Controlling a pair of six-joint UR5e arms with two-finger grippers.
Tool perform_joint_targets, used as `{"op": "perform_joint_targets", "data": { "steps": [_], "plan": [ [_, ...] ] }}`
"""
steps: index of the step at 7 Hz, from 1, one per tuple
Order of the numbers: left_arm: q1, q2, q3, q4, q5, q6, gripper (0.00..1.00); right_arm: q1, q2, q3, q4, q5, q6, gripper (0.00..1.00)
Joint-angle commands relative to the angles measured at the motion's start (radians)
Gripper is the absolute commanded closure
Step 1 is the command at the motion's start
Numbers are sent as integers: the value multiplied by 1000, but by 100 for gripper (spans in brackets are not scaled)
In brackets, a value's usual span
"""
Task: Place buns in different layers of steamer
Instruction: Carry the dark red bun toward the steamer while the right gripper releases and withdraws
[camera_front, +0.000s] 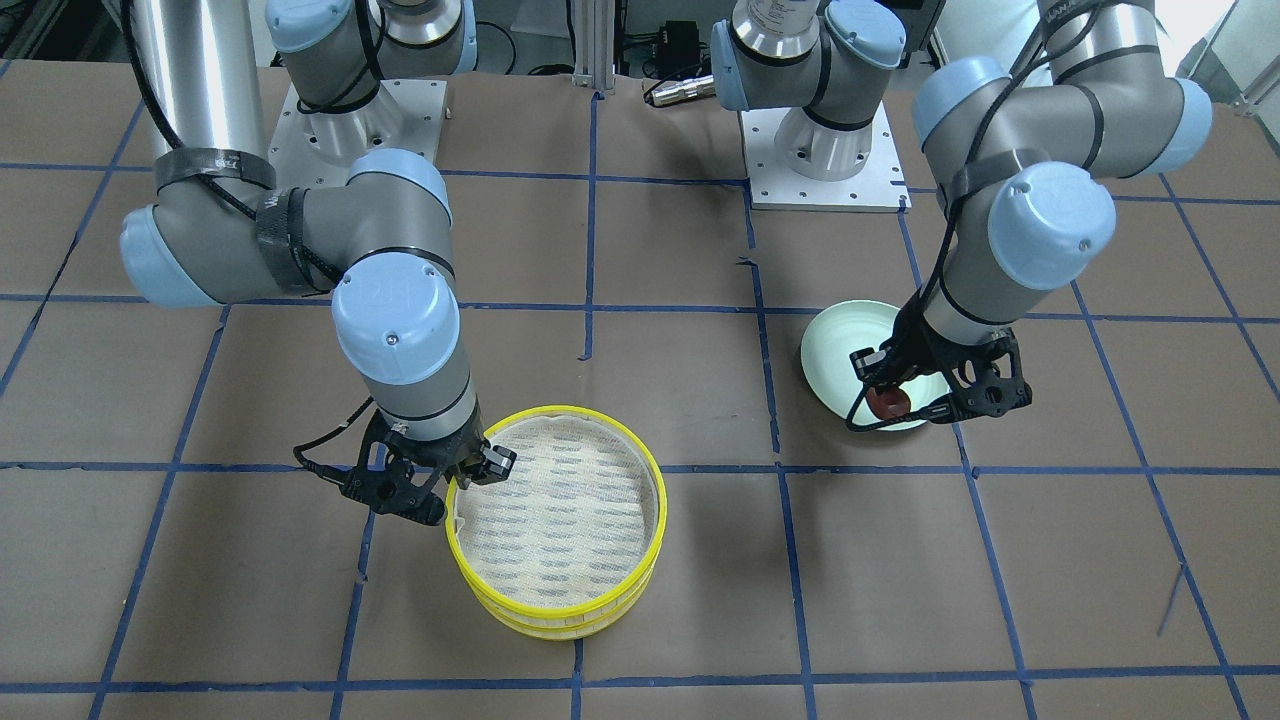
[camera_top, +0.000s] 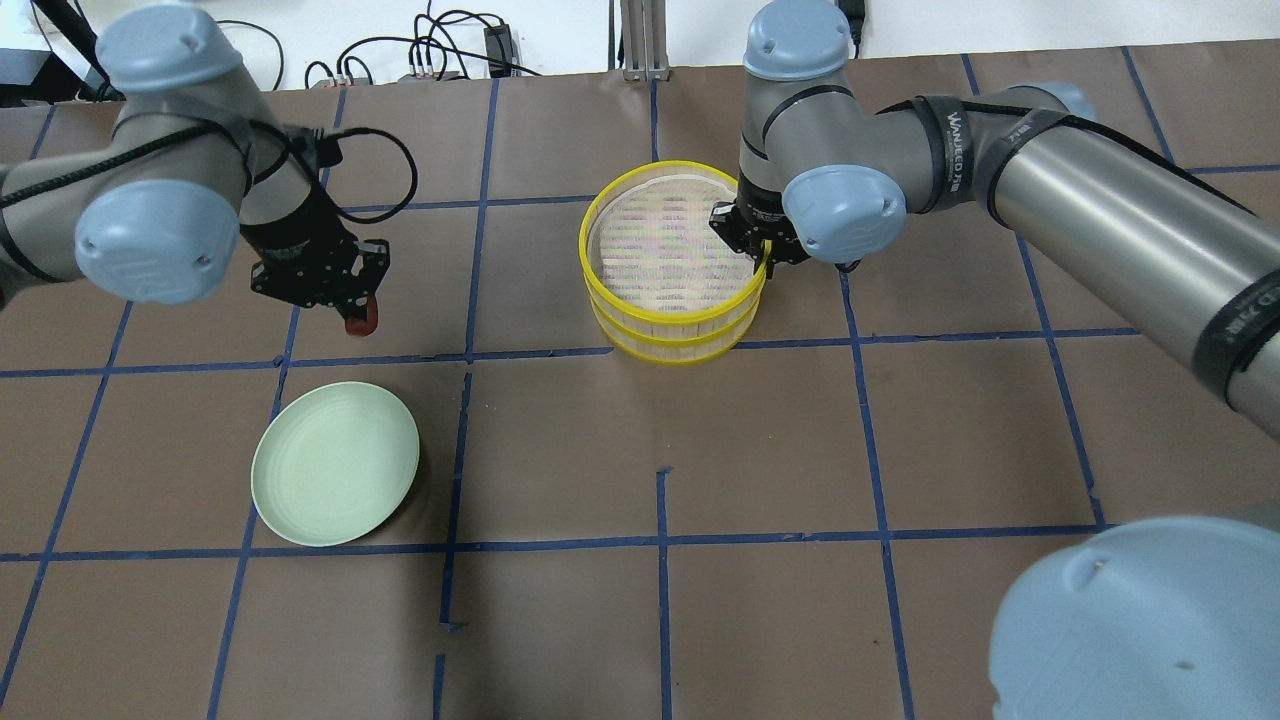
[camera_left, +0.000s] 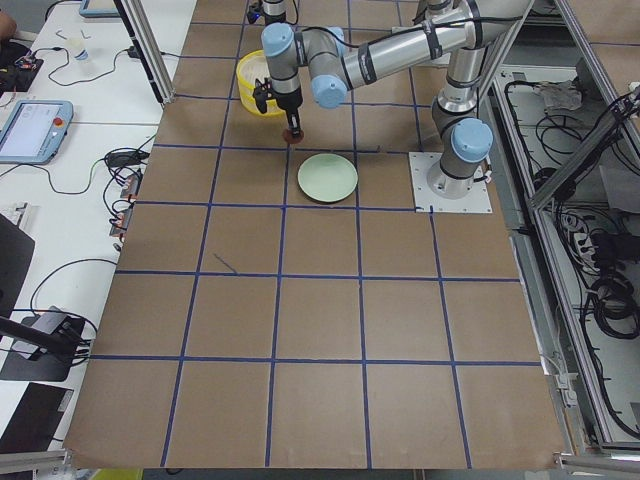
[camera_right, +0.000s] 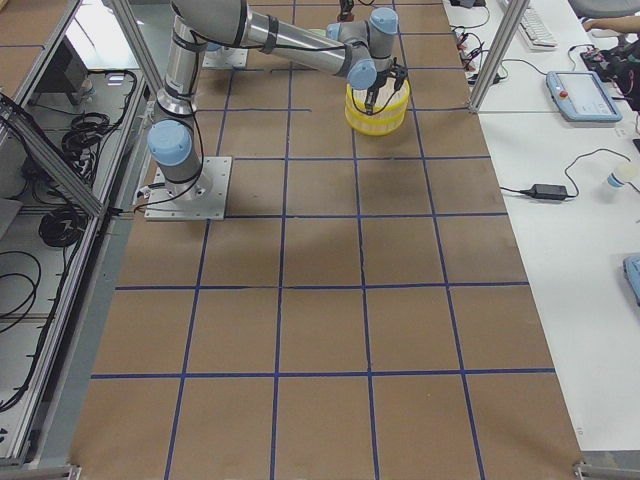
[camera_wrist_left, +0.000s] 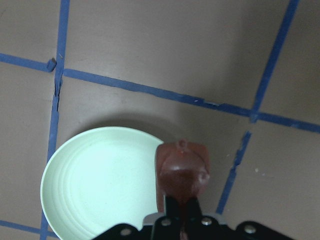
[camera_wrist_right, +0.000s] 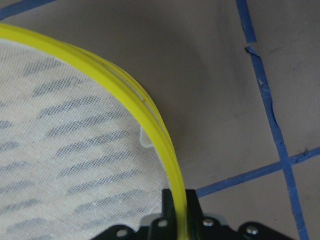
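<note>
My left gripper (camera_top: 352, 303) is shut on the dark reddish-brown bun (camera_top: 363, 320) and holds it above the table, just past the edge of the pale green plate (camera_top: 335, 465). The left wrist view shows the bun (camera_wrist_left: 182, 167) between the fingers beside the plate (camera_wrist_left: 100, 185), which has nothing on it. The two steamer layers are stacked, the top one (camera_top: 600, 215) on the lower one (camera_top: 660, 347). My right gripper (camera_top: 757, 252) is shut on the top layer's yellow rim (camera_wrist_right: 150, 117). The top layer's liner (camera_front: 555, 510) is bare. The white bun is hidden.
The brown table (camera_top: 900, 450) carries a blue tape grid. Both arm bases (camera_front: 825, 150) stand at the robot's side of the table. Cables and a screen lie on the side benches (camera_left: 60, 120), off the work surface.
</note>
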Motion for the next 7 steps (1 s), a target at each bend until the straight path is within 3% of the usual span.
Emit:
{"op": "perform_joint_targets", "data": {
  "steps": [1,2,3,4,6,7],
  "plan": [
    [-61,-2,87,0,-123,-38,94,0,-9,12,-3,13,-5,31],
    [-75,-3,87,3,-129,-49,94,-2,-9,14,3,13,-2,0],
    [-89,-11,82,39,-131,-43,94,-8,-27,6,12,13,-28,0],
    [-97,-26,75,76,-157,-52,94,-40,-77,5,24,7,-166,0],
    [-107,-37,70,127,-247,-54,94,-206,-229,-5,216,61,-351,0],
    [-135,-58,70,186,-308,-66,94,-216,-306,-8,283,83,-358,0]
  ]
}}
